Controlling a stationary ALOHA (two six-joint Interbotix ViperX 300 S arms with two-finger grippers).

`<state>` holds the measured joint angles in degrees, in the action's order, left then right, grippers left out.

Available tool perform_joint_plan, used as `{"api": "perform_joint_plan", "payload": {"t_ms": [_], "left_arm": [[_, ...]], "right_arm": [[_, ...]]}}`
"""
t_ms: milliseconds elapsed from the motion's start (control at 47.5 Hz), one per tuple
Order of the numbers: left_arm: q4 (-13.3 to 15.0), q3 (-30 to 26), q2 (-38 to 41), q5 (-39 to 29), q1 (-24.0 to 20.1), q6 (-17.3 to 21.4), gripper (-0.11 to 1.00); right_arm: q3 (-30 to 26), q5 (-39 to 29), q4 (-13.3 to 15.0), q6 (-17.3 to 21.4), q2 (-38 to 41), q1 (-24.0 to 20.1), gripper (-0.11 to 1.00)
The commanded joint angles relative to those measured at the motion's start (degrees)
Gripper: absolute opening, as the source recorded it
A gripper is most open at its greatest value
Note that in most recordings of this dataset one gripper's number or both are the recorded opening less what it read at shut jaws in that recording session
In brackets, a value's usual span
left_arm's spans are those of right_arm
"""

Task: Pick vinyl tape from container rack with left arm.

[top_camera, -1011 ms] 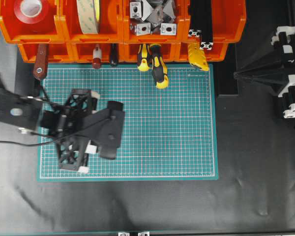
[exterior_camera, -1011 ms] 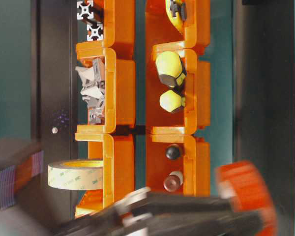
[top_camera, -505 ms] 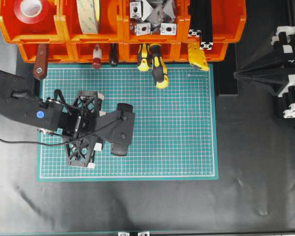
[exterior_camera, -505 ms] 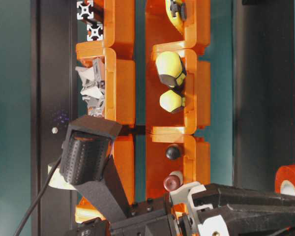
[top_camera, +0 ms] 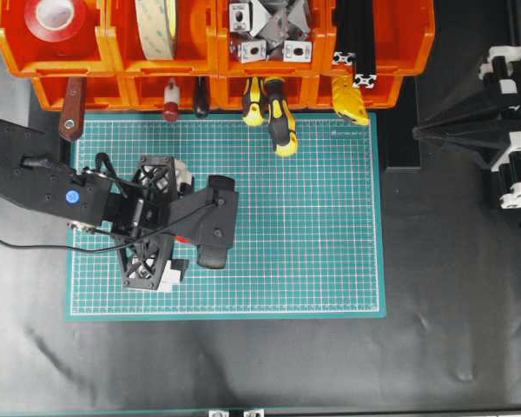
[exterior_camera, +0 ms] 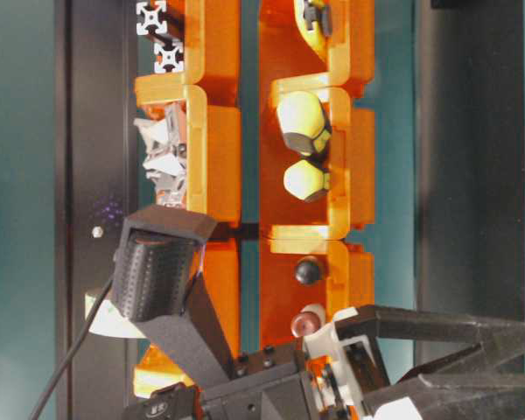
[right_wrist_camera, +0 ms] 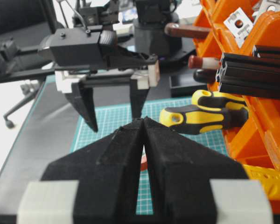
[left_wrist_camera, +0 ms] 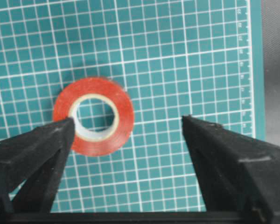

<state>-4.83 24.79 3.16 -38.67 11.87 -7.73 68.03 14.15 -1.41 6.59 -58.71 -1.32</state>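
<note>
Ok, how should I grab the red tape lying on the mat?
Come straight down from above. The tape lies flat on the mat with its hole up, so grip across the outer rim on opposite sides. It sits off toward one open jaw, so centre over the ring first.

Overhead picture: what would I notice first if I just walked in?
Probably the bright orange container rack along the top edge, full of tools and tape. Next, the black left arm stretched over the green mat, its tool open above a small red vinyl tape lying flat on the mat.
</note>
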Motion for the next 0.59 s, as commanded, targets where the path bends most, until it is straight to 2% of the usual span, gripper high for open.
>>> {"api": "perform_joint_plan", "payload": {"t_ms": [0, 253, 421, 568], "left_arm": [[-0.1, -0.4, -1.4, 0.4, 0.0, 0.0, 0.89], [-0.1, 1.9, -8.3, 0.6, 1.8, -0.8, 0.86], [-0.1, 5.9, -19.0, 0.7, 4.4, -2.6, 0.86], [-0.1, 8.8, -29.8, 1.8, 5.5, -6.9, 0.86]], "right_arm": [[-1.8, 0.0, -0.2, 0.0, 0.3, -0.1, 0.00], [-1.8, -0.2, -0.1, 0.0, 0.3, -0.1, 0.00], [-1.8, -1.1, -0.2, 0.0, 0.2, -0.1, 0.00], [-1.8, -1.1, -0.1, -0.1, 0.0, -0.1, 0.00]]}}
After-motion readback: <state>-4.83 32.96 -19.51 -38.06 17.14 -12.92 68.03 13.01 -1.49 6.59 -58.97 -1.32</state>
